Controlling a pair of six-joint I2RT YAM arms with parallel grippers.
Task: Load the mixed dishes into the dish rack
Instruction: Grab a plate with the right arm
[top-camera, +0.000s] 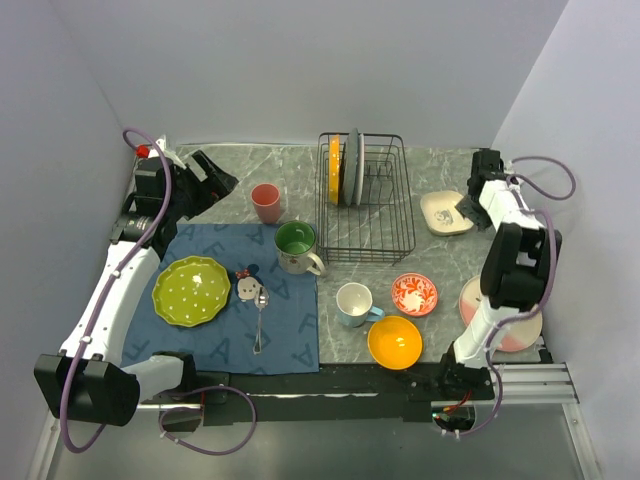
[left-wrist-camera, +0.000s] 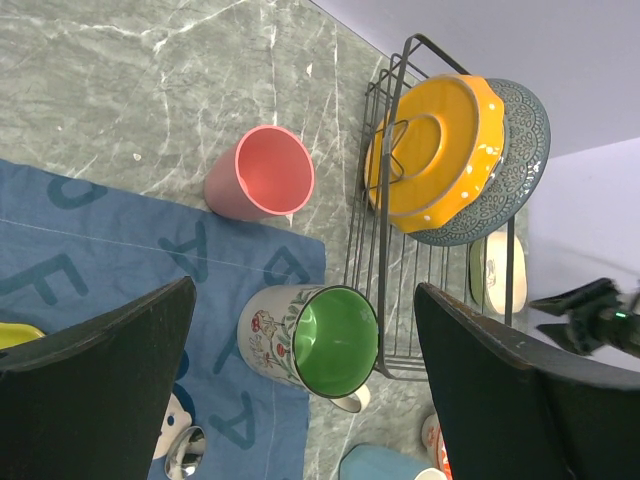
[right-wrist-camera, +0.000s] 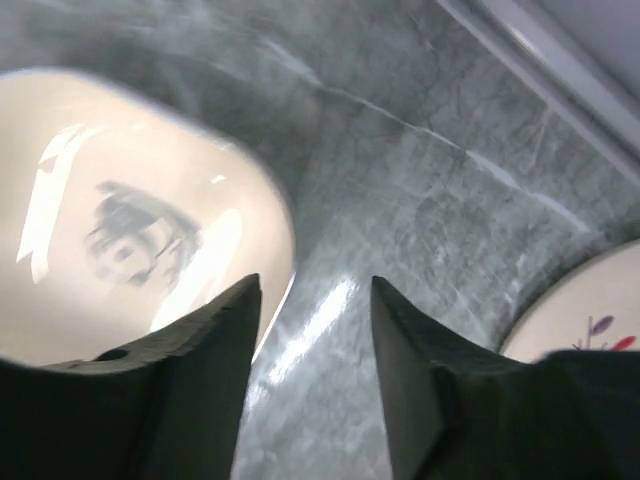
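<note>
The black wire dish rack (top-camera: 380, 215) stands at the back centre and holds an orange plate (top-camera: 334, 170) and a grey plate (top-camera: 352, 165) upright in its left slots. A pink cup (top-camera: 266, 202), a green-lined mug (top-camera: 296, 243), a lime-green plate (top-camera: 191, 290), a white mug (top-camera: 353, 303), a red-patterned dish (top-camera: 414, 294), an orange bowl (top-camera: 394, 341) and a cream dish (top-camera: 446, 212) stand on the table. My left gripper (top-camera: 222, 183) is open and empty, back left of the cup. My right gripper (right-wrist-camera: 315, 285) is open, low at the cream dish's (right-wrist-camera: 130, 230) right rim.
A blue cloth mat (top-camera: 290, 330) lies front left with a metal spoon (top-camera: 260, 315) and a small trinket on it. A pink plate (top-camera: 515, 335) lies at the right edge, partly hidden by the right arm. Walls close in on three sides.
</note>
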